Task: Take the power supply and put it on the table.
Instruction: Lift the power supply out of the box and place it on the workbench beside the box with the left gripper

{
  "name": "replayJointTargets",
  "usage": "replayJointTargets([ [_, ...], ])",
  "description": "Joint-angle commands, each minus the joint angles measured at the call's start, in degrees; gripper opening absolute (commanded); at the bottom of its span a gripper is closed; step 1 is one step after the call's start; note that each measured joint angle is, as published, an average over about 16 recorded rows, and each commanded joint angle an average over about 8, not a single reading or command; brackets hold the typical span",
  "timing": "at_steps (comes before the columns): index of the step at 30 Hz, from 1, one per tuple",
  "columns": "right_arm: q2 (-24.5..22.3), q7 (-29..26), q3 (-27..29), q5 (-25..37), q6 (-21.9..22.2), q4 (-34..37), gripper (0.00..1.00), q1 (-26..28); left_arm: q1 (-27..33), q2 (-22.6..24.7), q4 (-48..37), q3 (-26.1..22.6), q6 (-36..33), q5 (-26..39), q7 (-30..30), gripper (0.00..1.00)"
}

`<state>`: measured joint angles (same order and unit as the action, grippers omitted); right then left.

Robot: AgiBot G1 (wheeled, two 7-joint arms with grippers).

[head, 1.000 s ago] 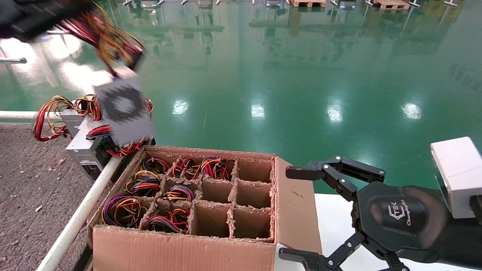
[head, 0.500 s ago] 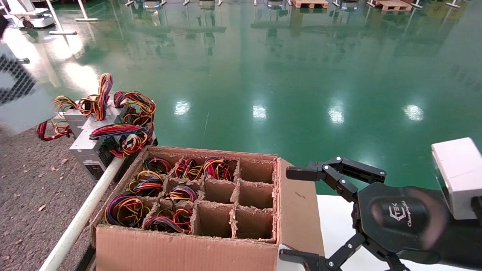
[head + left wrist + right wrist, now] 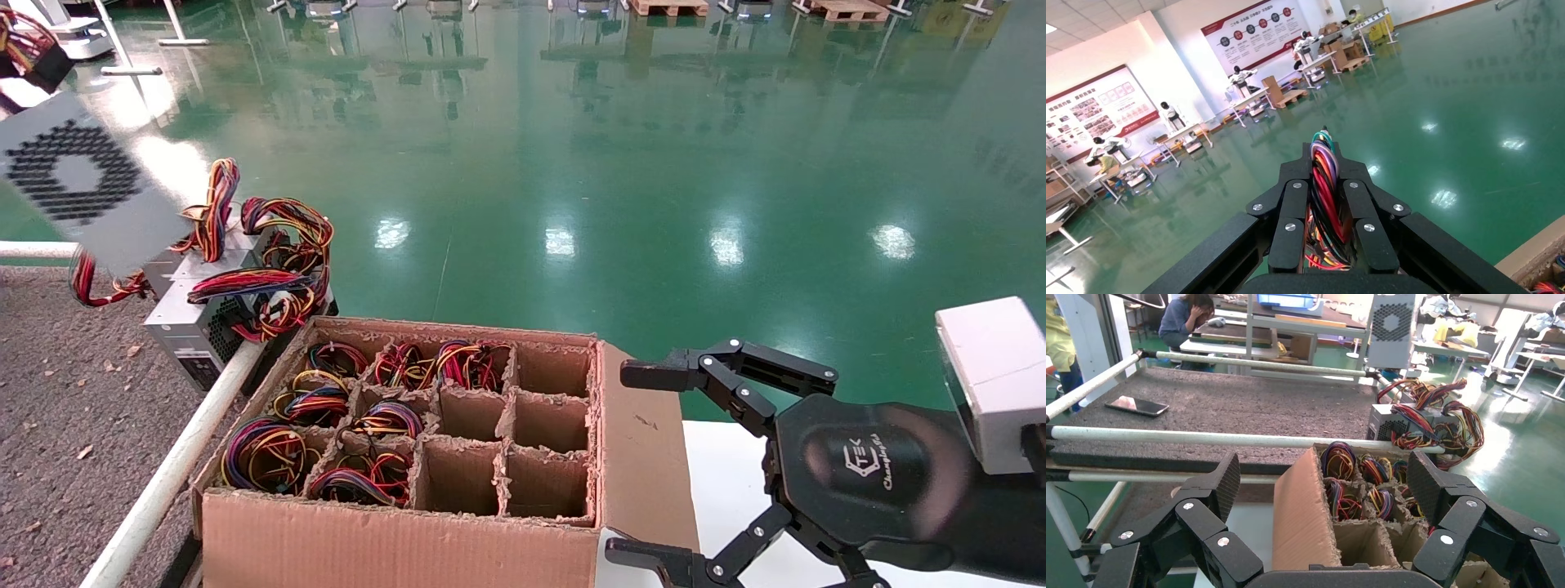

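The power supply (image 3: 82, 180), a grey box with a round honeycomb vent, hangs tilted in the air at the far left, above the table (image 3: 49, 408). It also shows far off in the right wrist view, power supply (image 3: 1392, 324) over the table (image 3: 1229, 404). It dangles from its wire bundle (image 3: 1322, 184), and my left gripper (image 3: 1324, 165) is shut on those wires. The box itself is hidden in the left wrist view. My right gripper (image 3: 637, 465) stands open and empty at the lower right, beside the cardboard box; right gripper (image 3: 1324, 478).
A cardboard box (image 3: 392, 539) with divider cells stands in front, several cells holding wire bundles. Two similar grey units (image 3: 196, 314) with looping wires sit at the table's corner by the white rail (image 3: 163, 478). A phone (image 3: 1138, 405) lies on the table. A white surface (image 3: 727, 490) is under the right arm.
The hanging power supply swung left from above the two grey units to over the table, then drifted slightly back right and up. The right arm has not moved.
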<state>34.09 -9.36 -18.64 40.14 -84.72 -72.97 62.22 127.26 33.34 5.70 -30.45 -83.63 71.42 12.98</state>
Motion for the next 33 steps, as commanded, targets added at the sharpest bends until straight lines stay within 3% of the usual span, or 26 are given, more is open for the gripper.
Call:
replayJointTargets([
  [1,0.0,0.0,0.0,0.0,0.0,0.0,1.00,0.0,-0.2,0.2,0.0,0.0,-0.2,-0.1,0.0,0.00],
  [13,0.0,0.0,0.0,0.0,0.0,0.0,1.00,0.0,-1.6,1.2,-1.4,0.2,4.5,-0.2,2.1,0.00],
  [33,0.0,0.0,-0.1,0.0,0.0,0.0,1.00,0.0,-7.4,4.1,-5.7,-0.8,18.1,1.4,8.8,0.00],
])
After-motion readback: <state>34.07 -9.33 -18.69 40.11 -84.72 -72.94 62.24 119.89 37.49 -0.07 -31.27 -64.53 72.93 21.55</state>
